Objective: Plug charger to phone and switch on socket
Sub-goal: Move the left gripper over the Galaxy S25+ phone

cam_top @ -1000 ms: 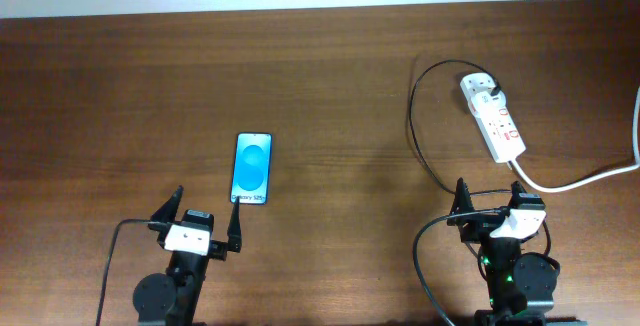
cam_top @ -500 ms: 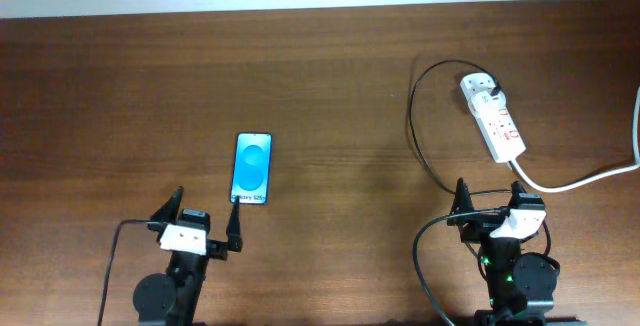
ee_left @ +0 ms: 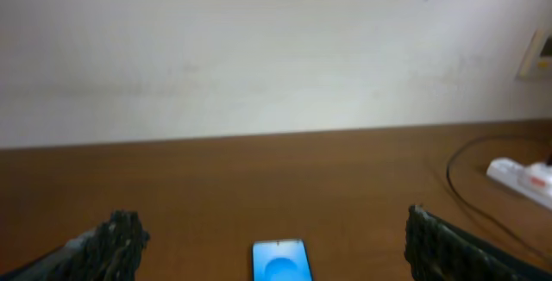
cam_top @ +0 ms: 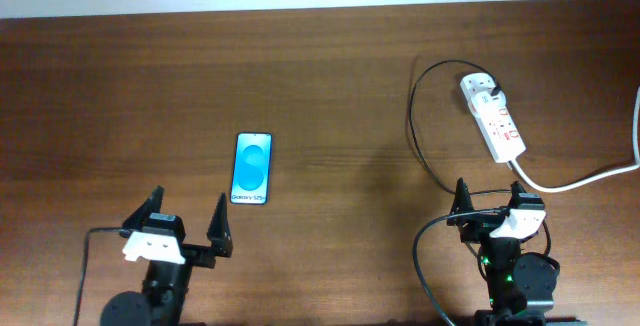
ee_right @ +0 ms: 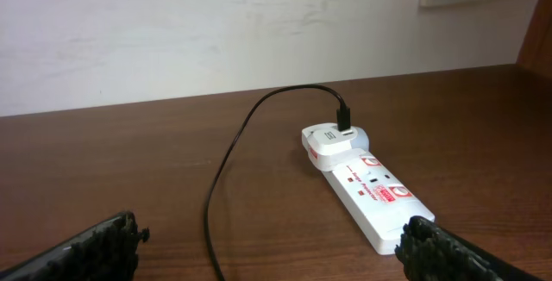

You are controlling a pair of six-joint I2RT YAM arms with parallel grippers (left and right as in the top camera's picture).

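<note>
The phone [cam_top: 252, 169] lies flat at centre-left, blue screen lit; in the left wrist view the phone [ee_left: 281, 260] shows at the bottom edge. My left gripper [cam_top: 188, 204] stands open just in front of it and holds nothing, also seen as the left gripper [ee_left: 269, 222]. The white socket [cam_top: 493, 116] lies at the back right. The black charger [cam_top: 410, 126] is plugged into a white adapter on the socket [ee_right: 366, 186] and loops left as a thin charger cable [ee_right: 226, 156]. Its free end runs toward my right arm, tip hidden. My right gripper [cam_top: 489, 192] is open and empty in front of the socket.
A thick white cord [cam_top: 590, 176] runs from the socket's near end off the right edge. The socket [ee_left: 522, 180] shows far right in the left wrist view. A pale wall stands behind the brown wooden table [cam_top: 330, 86].
My left arm has risen and shifted slightly to the left, its gripper still open. The right arm, phone, socket and charger have not moved.
</note>
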